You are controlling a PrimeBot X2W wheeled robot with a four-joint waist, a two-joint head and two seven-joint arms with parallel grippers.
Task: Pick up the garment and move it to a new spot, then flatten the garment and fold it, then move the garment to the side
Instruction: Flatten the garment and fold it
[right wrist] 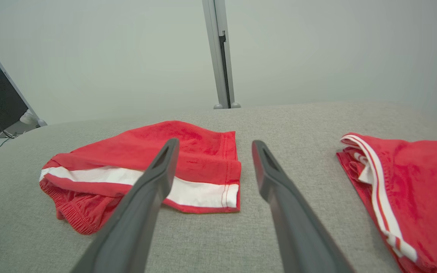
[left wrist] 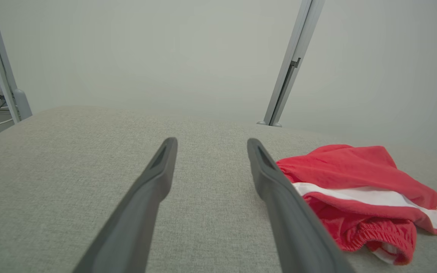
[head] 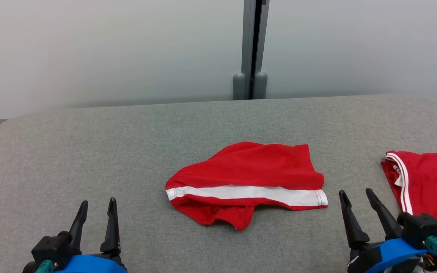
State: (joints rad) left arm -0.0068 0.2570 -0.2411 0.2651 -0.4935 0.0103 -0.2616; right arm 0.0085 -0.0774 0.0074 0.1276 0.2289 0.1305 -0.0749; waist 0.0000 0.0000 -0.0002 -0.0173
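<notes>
At near edge of counter (head: 89,151), left end effector (head: 98,201) and right end effector (head: 354,190) sit spread, empty; best grip crumpled red shorts (head: 247,170) by opposite ends, clear of neighbouring garment (head: 427,185).

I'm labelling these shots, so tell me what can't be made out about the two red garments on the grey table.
1. Side garment: cut off by the right edge in the head view; full shape unknown.
2. Middle garment: lower layers hidden under its own folds; in the left wrist view the left hand covers one end.
</notes>
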